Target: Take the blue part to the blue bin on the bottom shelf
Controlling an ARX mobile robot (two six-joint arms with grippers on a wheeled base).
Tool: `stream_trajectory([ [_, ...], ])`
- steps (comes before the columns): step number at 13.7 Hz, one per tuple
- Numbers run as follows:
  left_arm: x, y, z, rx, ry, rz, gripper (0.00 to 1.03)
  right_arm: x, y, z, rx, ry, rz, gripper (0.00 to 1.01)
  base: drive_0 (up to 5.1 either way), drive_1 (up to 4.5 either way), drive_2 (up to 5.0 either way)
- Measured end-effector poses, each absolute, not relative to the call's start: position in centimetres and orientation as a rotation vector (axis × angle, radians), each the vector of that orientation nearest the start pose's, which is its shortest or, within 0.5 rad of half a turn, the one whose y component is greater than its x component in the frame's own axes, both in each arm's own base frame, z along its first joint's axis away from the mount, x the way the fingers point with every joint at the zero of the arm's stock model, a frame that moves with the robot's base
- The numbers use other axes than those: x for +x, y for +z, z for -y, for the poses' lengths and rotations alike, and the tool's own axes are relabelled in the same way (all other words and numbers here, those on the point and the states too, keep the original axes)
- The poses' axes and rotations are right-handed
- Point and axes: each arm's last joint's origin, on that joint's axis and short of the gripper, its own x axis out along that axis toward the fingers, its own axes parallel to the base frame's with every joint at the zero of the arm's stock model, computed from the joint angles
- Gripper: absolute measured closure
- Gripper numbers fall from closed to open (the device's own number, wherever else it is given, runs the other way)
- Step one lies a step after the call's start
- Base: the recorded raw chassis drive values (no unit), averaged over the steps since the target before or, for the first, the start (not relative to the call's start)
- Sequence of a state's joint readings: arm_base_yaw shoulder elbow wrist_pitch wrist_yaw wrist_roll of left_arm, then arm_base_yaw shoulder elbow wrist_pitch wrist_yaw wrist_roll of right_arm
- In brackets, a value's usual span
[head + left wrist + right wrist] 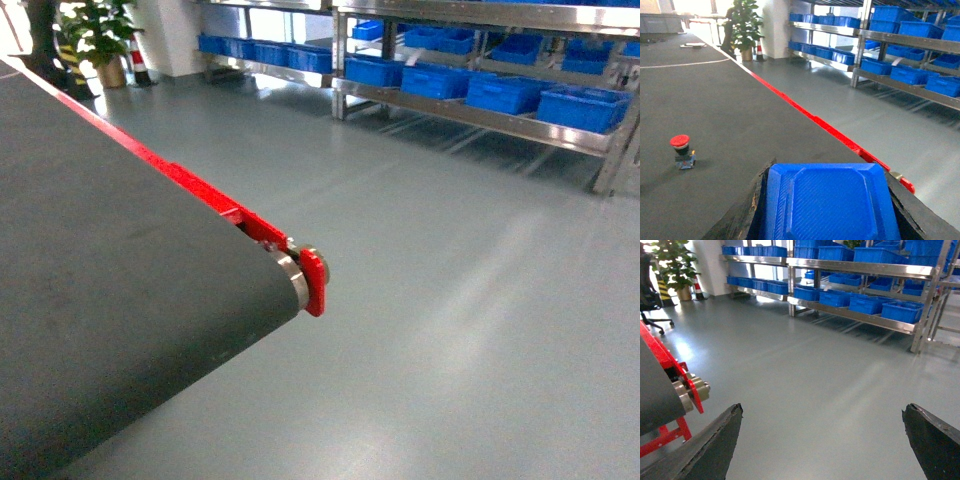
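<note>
A dark conveyor belt [715, 110] runs beside grey floor. The blue part [827, 202] sits clamped in the left gripper [827, 210] above the belt's end; the bottom shelf [480, 115] lies far ahead-right. The right gripper [820, 440] hangs spread, empty.

We see only part of the blue part [827, 202]; the picture's bottom edge cuts it. The far bins [505, 92] look small but can be told apart.

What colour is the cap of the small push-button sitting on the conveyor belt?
Red, on the push-button with a bluish base; it shows best in the left wrist view.
</note>
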State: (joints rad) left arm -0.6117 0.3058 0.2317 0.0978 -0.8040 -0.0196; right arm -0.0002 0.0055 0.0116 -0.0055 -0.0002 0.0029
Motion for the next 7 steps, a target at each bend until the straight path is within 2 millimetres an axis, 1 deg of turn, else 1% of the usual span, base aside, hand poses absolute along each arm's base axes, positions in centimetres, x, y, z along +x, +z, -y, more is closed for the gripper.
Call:
stream_trajectory([
  [7, 9.78, 22.68, 4.31, -0.035, 0.192, 0.02, 0.59, 9.73, 16.65, 0.0, 0.003, 0.0, 0.001, 0.03, -1.6, -1.58, -1.6],
])
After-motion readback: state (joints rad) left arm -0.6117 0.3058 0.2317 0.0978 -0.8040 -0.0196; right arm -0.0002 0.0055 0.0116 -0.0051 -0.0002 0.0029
